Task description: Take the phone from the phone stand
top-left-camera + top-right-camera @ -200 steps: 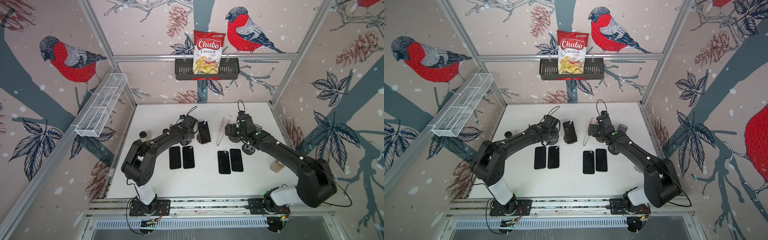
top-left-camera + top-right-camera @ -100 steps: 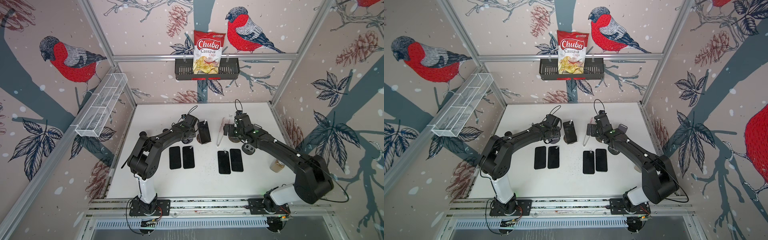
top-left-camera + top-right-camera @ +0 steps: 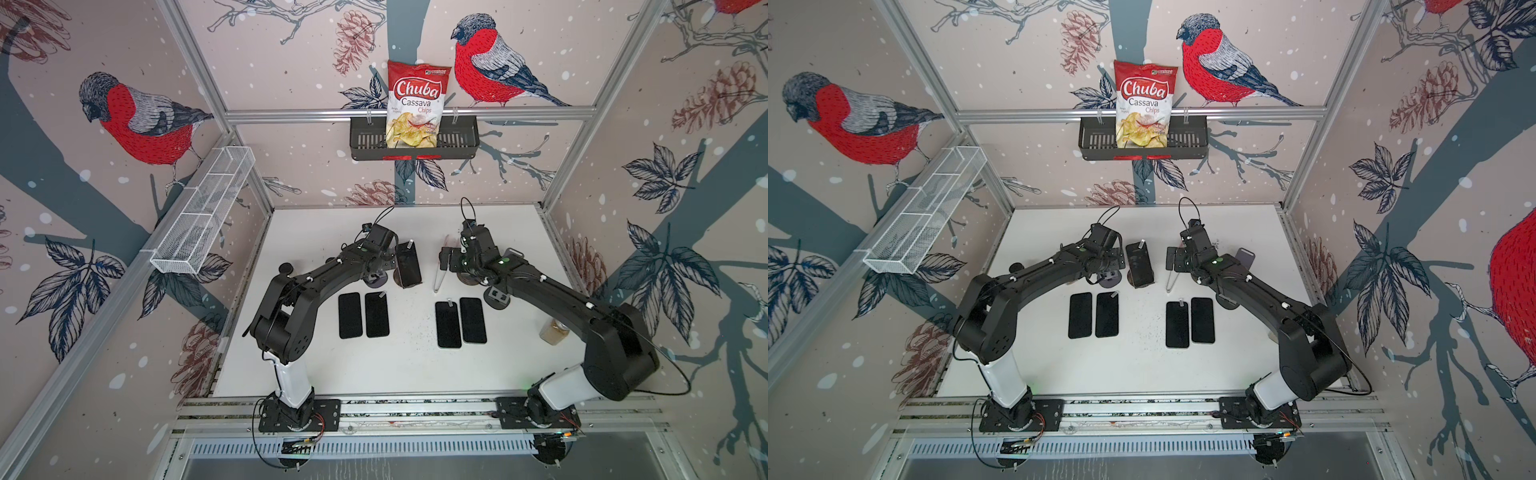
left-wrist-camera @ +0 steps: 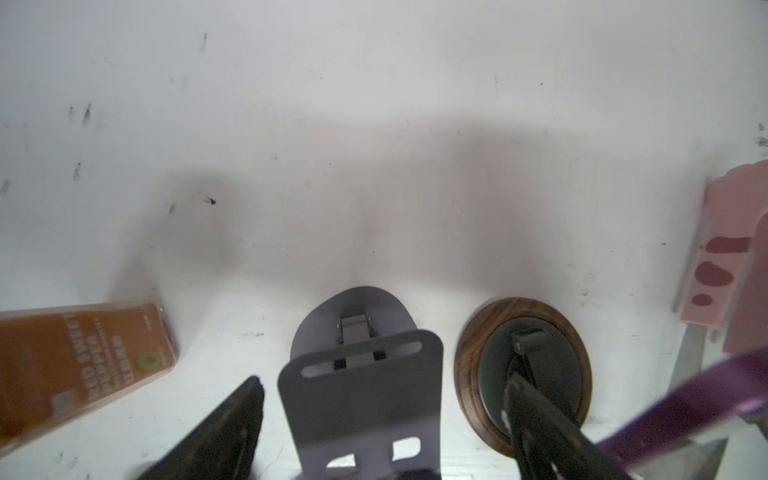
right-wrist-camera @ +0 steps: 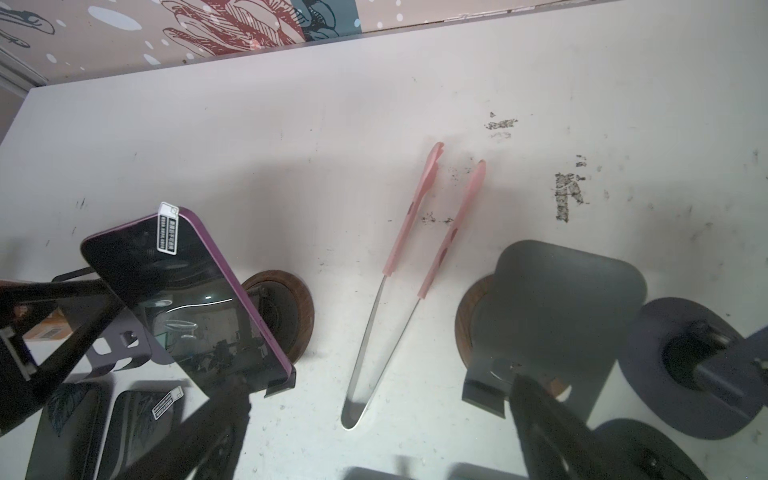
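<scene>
The purple-edged, black-screened phone (image 5: 187, 299) leans tilted on its round wooden-based phone stand (image 5: 301, 318) mid-table, just right of the left gripper (image 4: 384, 380) and outside its spread, empty fingers (image 4: 232, 428), which flank a grey metal stand (image 4: 357, 415); the right gripper (image 5: 380, 386), further right, also gapes empty

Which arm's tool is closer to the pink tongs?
The right. The right tool sits just beside the pink tongs; the left tool is beyond the propped-up phone, which stands between them.
</scene>
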`<state>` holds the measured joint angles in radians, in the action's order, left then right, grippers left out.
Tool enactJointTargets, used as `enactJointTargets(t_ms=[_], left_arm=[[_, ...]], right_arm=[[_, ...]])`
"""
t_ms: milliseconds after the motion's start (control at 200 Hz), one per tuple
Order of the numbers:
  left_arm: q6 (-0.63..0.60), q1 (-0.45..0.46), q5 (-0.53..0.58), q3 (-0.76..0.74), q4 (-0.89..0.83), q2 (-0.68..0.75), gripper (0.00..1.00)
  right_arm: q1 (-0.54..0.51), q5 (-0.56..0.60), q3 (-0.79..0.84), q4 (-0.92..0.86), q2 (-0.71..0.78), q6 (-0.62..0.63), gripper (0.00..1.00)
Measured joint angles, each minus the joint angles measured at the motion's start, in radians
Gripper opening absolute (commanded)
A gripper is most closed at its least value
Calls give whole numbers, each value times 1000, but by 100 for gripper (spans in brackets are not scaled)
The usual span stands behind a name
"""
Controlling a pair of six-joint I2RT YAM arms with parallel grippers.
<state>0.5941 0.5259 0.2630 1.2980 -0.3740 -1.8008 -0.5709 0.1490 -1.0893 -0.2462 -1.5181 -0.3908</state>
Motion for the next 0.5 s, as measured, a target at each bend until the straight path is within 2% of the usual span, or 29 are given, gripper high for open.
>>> enactJointTargets(t_ms=[250, 500], left_arm=[[0, 0, -2, -24, -13, 114, 92], [2, 5, -92, -213, 41, 306, 92]], right_arm=[[-45, 0, -13, 3, -33, 11, 99], [-110, -21, -16, 53, -105, 66, 99]])
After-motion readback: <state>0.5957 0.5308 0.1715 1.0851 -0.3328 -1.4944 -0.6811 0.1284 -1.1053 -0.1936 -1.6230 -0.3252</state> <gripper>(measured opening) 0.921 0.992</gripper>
